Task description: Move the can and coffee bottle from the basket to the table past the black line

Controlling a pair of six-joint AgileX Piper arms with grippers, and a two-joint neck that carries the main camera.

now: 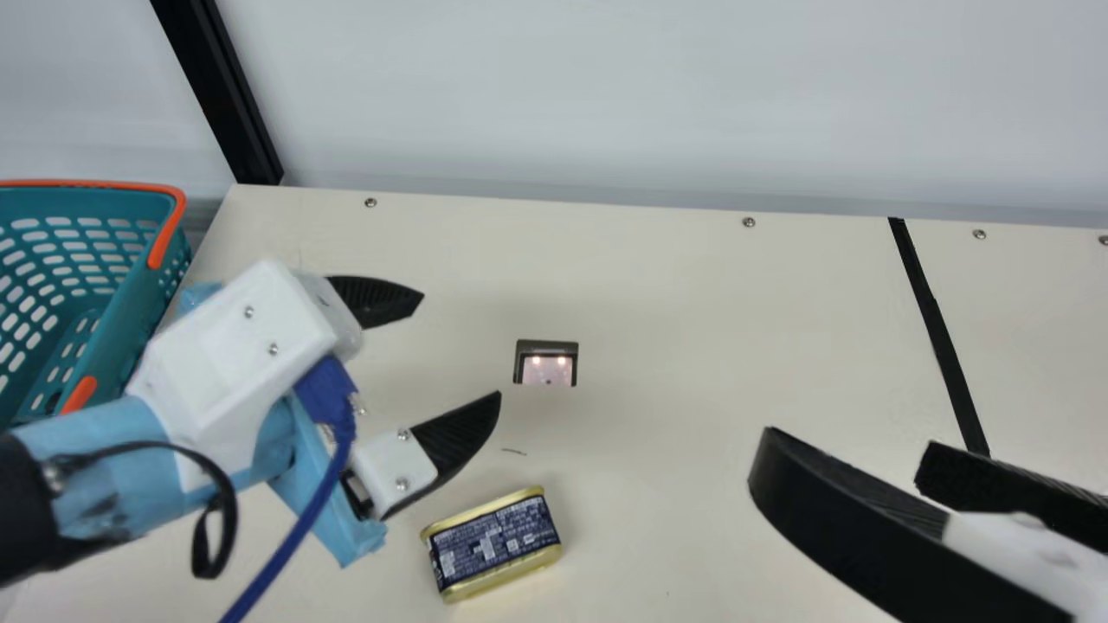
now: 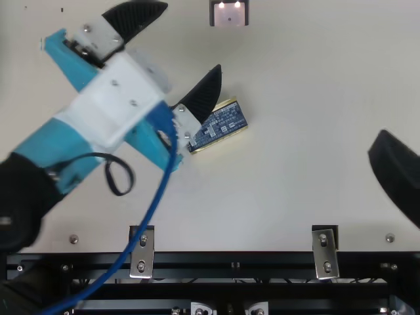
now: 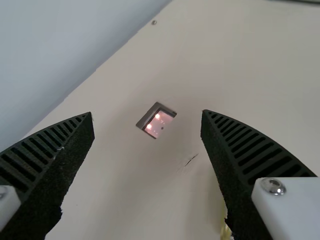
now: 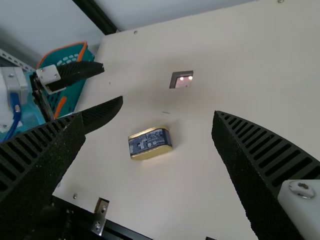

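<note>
A: Your left gripper (image 1: pixel 461 344)?
B: Fingers spread wide, released, above the worktop (image 1: pixel 658 294), right of the basket (image 1: pixel 134 311) in your main view.
A: Your right gripper (image 1: pixel 848 439)?
B: Released too, with a wide gap between the fingers in its wrist view.
A: And your can (image 1: pixel 493 541)?
B: On the worktop, near one of your left fingers, on the basket's side of the black line (image 1: pixel 939 346).

The left arm (image 1: pixel 95 472) slants in from the main view's left edge, its tool (image 1: pixel 461 345) angled inward with both black ribbed fingers (image 1: pixel 457 434) spread wide. At lower right, the right tool (image 1: pixel 847 439) points inward, likewise open.
</note>
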